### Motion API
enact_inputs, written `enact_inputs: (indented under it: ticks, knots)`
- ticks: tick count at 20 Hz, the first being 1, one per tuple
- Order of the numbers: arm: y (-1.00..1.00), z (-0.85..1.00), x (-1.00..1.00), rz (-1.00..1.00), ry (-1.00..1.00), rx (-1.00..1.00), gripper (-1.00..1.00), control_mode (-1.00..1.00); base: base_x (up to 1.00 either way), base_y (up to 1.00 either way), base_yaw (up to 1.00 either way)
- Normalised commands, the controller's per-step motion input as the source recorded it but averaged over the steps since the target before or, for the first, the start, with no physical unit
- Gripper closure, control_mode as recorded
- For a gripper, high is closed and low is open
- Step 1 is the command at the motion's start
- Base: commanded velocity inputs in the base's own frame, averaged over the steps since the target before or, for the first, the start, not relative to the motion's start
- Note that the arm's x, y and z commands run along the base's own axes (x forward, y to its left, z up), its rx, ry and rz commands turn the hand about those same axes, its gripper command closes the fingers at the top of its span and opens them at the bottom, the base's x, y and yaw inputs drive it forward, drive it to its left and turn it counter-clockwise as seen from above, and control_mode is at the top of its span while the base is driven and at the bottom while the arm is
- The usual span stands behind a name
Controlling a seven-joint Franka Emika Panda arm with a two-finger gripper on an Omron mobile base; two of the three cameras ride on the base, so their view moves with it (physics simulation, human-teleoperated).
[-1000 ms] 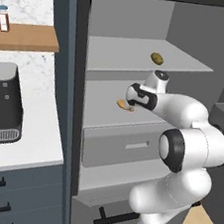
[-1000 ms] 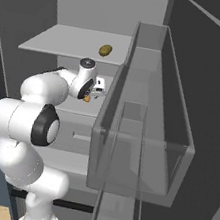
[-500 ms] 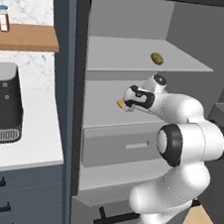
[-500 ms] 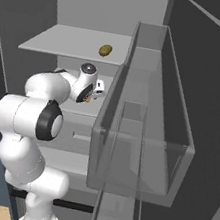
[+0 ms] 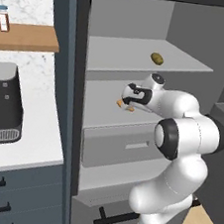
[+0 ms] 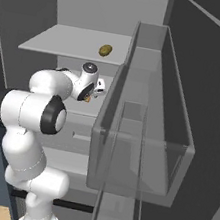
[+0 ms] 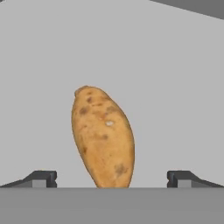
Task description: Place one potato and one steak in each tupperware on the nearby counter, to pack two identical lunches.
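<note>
Two potatoes show inside the open grey fridge cabinet (image 5: 193, 40). One, a small olive-brown oval potato (image 5: 157, 58), lies on the upper pale grey shelf (image 5: 116, 54), toward its middle; from the right base camera it (image 6: 105, 50) sits nearer the front of that shelf (image 6: 57, 42). The other, a long orange-brown speckled potato (image 7: 103, 137), lies on the shelf below (image 5: 102, 107), and in the hand camera it stands lengthwise between the two dark fingertips (image 7: 41, 178), its near end hidden at the bottom edge. From the left base camera only a small orange sliver of it (image 5: 121, 103) peeks out at the gripper's front.

The white arm's two-finger gripper (image 5: 130, 100) reaches in over the middle shelf, its jaws spread wide, one tip on each side of the long potato with clear grey shelf between each tip and the skin; nothing is pinched. In the right base camera the gripper (image 6: 88, 97) is just left of the clear door bin (image 6: 143, 138) of the swung-open fridge door.

Left of the fridge, the plain white counter (image 5: 35, 139) over dark blue-grey drawers carries a dark boxy appliance (image 5: 2, 104). Above it hangs an orange-brown wooden shelf (image 5: 28, 38) holding a small jar (image 5: 2, 18).
</note>
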Motion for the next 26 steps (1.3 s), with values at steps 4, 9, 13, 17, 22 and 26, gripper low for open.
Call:
enact_inputs:
  ticks: [4, 9, 13, 17, 22, 26]
  knots:
    - [0.12, -0.01, 0.02, 0.04, 0.0, 0.0, -1.0, -1.0, 0.0, 0.0, 0.0]
    - [0.09, -0.05, 0.14, 0.03, -0.03, 0.0, -1.0, -1.0, 0.0, 0.0, 0.0]
    - [0.06, -0.19, 0.08, 0.04, -0.03, 0.0, -1.0, -1.0, 0.0, 0.0, 0.0]
    - [0.09, -0.26, 0.09, 0.06, -0.01, 0.0, -1.0, -1.0, 0.0, 0.0, 0.0]
    - [0.08, -0.08, 0.06, 0.07, -0.01, 0.0, -1.0, -1.0, 0.0, 0.0, 0.0]
    - [0.0, 0.0, 0.0, 0.05, 0.0, 0.0, -1.0, -1.0, 0.0, 0.0, 0.0]
